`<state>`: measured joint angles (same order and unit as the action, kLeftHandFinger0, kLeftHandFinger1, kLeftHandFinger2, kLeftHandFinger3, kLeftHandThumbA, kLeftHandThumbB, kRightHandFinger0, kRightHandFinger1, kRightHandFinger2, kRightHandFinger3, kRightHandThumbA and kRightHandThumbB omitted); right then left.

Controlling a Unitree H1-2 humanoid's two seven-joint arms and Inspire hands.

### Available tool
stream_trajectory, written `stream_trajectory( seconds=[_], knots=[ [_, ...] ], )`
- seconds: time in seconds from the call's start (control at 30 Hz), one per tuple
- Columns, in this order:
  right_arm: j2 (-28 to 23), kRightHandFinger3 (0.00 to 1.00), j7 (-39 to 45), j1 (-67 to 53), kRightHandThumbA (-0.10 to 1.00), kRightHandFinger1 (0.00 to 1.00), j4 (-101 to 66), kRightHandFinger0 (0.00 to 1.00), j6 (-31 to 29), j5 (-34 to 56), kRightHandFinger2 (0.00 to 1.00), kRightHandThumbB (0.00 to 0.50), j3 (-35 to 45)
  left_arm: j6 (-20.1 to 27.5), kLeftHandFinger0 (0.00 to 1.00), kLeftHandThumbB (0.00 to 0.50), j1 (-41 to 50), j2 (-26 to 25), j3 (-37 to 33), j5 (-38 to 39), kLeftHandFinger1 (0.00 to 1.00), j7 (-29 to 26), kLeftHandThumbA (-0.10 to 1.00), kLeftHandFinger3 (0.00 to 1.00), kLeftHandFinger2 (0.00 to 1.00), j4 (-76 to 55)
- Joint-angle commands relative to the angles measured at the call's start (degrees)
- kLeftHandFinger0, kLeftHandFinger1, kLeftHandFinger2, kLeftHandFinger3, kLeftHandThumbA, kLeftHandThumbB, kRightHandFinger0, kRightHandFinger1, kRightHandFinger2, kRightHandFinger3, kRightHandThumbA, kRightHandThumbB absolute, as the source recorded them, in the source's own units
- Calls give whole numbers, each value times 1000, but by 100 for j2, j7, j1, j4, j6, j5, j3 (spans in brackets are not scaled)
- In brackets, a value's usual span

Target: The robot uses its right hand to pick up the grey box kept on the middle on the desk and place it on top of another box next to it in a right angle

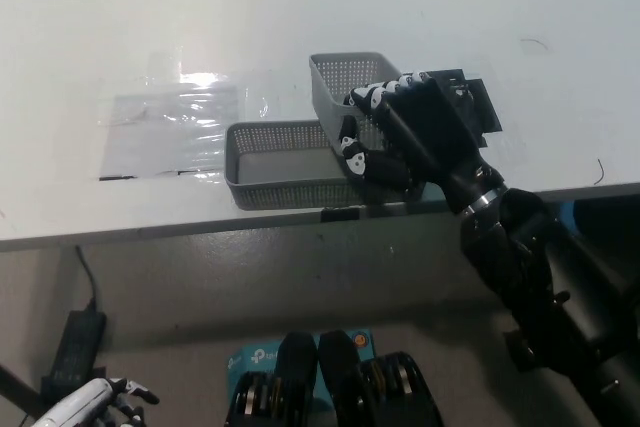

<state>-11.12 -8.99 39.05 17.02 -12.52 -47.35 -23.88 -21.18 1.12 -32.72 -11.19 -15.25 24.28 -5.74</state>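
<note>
Single view: head camera, mounted high, aimed steeply down over the near edge of the white desk (pixel 300 7). Desk fills the upper half at mid range; floor below fills the lower half. No second view.

clear plastic sheet (pixel 175 127) on the white desk (pixel 300 7), black power adapter (pixel 70 347) below.
</note>
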Motion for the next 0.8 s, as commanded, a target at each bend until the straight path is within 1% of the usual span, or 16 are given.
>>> stream_trajectory(
  seconds=[0.0, 0.13, 0.17, 0.2, 0.23, 0.27, 0.3, 0.37, 0.43, 0.5, 0.53, 0.6, 0.63, 0.67, 0.73, 0.77],
  knots=[
    [91, 187, -160, 151, -100, 24, -152, 0, -10, -101, 323, 252, 33, 82, 385, 327, -83, -109, 3, -36, 415, 29, 296, 696, 554, -66],
    [143, 158, -306, 70, -100, 24, -41, 0, -168, -99, 311, 250, 13, 23, 381, 329, -86, -122, -18, -66, 406, 33, 301, 706, 538, -131],
    [148, 153, -406, 55, -100, 31, 0, 0, -206, -164, 316, 265, -2, 56, 380, 330, -97, -115, -7, -41, 405, 31, 289, 697, 540, -125],
    [157, 158, -444, 46, -100, 43, 21, 0, -226, -189, 330, 296, -4, 51, 392, 329, -97, -115, -6, -35, 417, 32, 291, 693, 553, -129],
    [178, 200, -500, 23, -100, 76, 55, 0, -248, -221, 395, 317, -18, 72, 408, 336, -97, -113, -4, -30, 427, 25, 303, 695, 565, -89],
    [199, 238, -501, -1, -100, 101, 67, 0, -268, -191, 438, 319, -18, 66, 395, 329, -93, -104, 16, 8, 416, 32, 298, 696, 560, -80],
    [210, 291, -499, -17, -100, 126, 71, 0, -271, -185, 482, 309, -23, 16, 393, 329, -94, -102, 20, 22, 419, 50, 295, 698, 564, -99],
    [240, 373, -462, -81, -100, 189, 82, 0, -230, -242, 541, 256, -92, 13, 428, 330, -105, -116, -9, -35, 452, 38, 287, 697, 596, -112],
    [243, 435, -502, -90, -100, 223, 73, 0, -209, -299, 561, 244, -124, 10, 437, 329, -131, -125, 3, -18, 457, 51, 290, 677, 599, -120],
    [244, 482, -693, -113, -100, 235, 110, 0, -226, -477, 574, 258, -203, 59, 441, 338, -150, -133, -12, -27, 455, 52, 311, 679, 604, -68],
    [248, 554, -674, -125, -100, 242, 117, 0, -197, -504, 586, 246, -240, 15, 450, 349, -154, -149, -32, -61, 462, 64, 347, 683, 609, -90],
    [242, 657, -925, -124, -100, 241, 189, 0, -206, -710, 615, 235, -343, -9, 442, 349, -171, -157, -26, -75, 457, 54, 337, 688, 600, -93],
    [236, 681, -973, -129, -100, 231, 210, 0, -174, -789, 623, 220, -398, 80, 410, 345, -162, -142, 0, -25, 427, 35, 320, 681, 569, -61],
    [244, 685, -1024, -136, -100, 227, 233, 0, -166, -810, 627, 227, -428, 69, 401, 341, -165, -149, -10, -40, 424, 39, 322, 687, 567, -60],
    [238, 681, -1085, -137, -100, 222, 251, 0, -162, -836, 653, 207, -466, 49, 395, 346, -190, -167, -22, -51, 421, 62, 339, 695, 558, -90],
    [243, 651, -1275, -134, -100, 210, 361, 0, -215, -915, 669, 167, -525, 14, 404, 346, -208, -173, -32, -60, 429, 78, 340, 693, 570, -100]
  ],
)
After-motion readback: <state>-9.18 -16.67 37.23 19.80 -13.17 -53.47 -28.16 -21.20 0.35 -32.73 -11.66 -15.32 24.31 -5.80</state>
